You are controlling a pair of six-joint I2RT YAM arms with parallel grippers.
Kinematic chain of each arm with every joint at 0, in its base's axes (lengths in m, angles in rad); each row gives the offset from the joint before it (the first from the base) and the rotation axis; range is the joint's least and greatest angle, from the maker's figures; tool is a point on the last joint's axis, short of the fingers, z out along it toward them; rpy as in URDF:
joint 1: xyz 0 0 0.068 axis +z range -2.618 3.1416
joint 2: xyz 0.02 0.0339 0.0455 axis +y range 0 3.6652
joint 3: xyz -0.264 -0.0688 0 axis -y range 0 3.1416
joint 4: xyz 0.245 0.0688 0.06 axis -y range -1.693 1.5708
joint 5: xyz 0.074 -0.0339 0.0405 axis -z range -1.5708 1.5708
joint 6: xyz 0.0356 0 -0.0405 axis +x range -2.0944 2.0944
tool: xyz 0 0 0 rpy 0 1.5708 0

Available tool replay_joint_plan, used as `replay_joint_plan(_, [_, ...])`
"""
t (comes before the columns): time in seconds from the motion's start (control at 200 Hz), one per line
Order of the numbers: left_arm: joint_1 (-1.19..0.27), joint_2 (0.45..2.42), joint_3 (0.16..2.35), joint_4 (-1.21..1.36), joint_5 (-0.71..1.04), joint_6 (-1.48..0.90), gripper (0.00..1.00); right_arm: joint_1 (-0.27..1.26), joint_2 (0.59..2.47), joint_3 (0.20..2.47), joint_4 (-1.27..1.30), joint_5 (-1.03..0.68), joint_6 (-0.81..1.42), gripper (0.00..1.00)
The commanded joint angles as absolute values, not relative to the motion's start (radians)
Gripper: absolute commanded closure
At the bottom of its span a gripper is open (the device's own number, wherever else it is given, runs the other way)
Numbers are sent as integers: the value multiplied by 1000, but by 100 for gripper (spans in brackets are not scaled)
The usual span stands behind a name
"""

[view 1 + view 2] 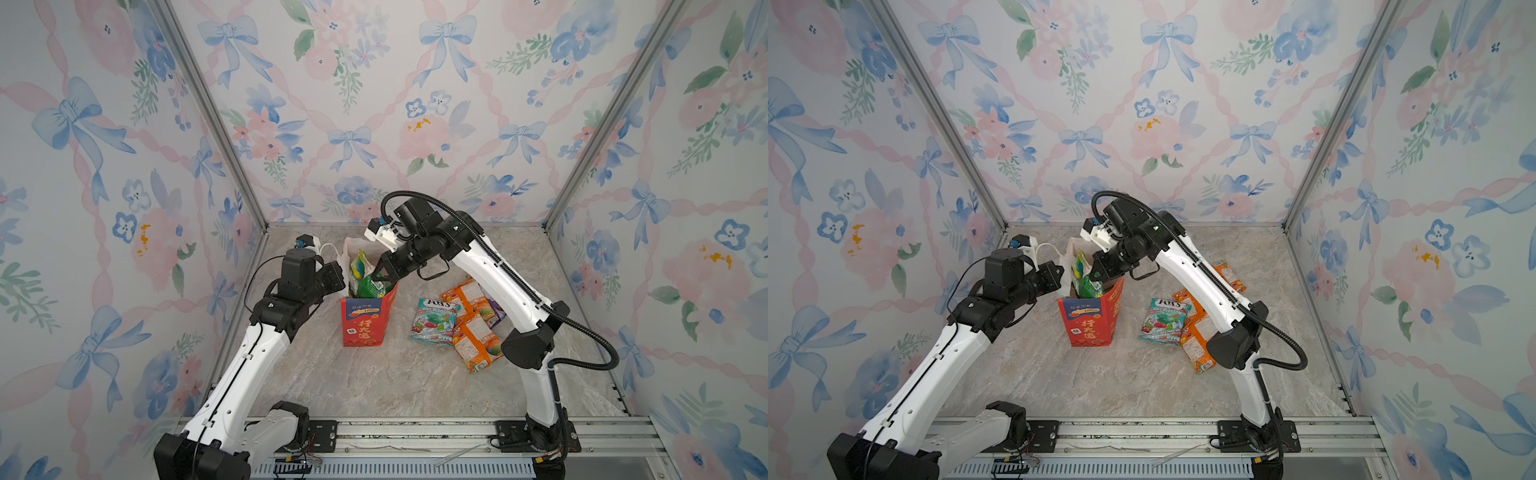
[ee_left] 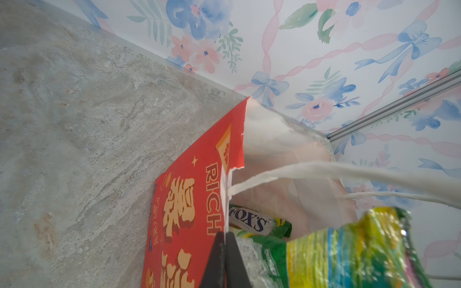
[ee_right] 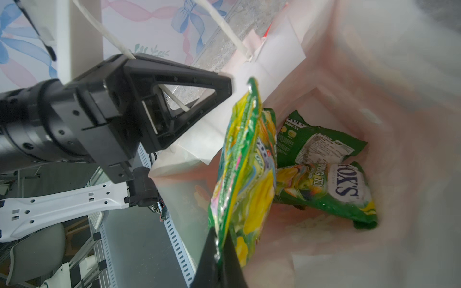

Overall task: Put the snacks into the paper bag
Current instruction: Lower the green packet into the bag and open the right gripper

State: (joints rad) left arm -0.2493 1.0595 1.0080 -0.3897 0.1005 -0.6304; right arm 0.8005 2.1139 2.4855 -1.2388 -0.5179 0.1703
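- Red paper bag (image 1: pixel 368 322) stands upright on the marble table (image 1: pixel 395 382) in both top views. The left arm reaches in low from the left, with the left gripper (image 1: pixel 341 272) at the bag's left rim.
- The right arm arches over from the right, elbow high. The right gripper (image 1: pixel 380 275) angles down at the bag's mouth, with a green packet (image 1: pixel 360 268) half inside.
- Teal packet (image 1: pixel 434 322) and orange packets (image 1: pixel 476 345) lie right of the bag, partly under the right arm.
- Left wrist view: the black fingers (image 2: pixel 214 264) are pressed together on the bag's rim edge, and a white string handle (image 2: pixel 324 172) loops past.
- Right wrist view: the fingers (image 3: pixel 207 264) are clamped on one edge of the green packet. It stands on edge in the opening, above two other green packets (image 3: pixel 324 179) lying at the bottom.
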Motion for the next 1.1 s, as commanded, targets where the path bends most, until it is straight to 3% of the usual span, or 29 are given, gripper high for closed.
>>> replay_joint_plan(0.0, [-262,1062,1029,-407,124,-635,100,814,2131,2524,-1282,-557,135,100])
replay_joint_plan(0.485, [-264,1071,1025,-408,123,-634,100,854,2225,2582,-1382,-494,65,100])
replay_joint_plan(0.57, [-264,1071,1025,-407,121,-632,100,856,2233,2580,-1380,-454,62,87])
replay_joint_plan(0.725, [-265,1073,1025,-407,121,-633,100,856,2250,2579,-1363,-397,64,82])
replay_joint_plan(0.81, [-265,1075,1024,-407,120,-633,100,856,2253,2579,-1346,-362,65,69])
replay_joint_plan(0.9, [-265,1075,1024,-408,118,-630,100,852,2254,2583,-1331,-352,63,68])
replay_joint_plan(1.095, [-265,1081,1024,-408,118,-629,100,841,2232,2584,-1285,-315,75,54])
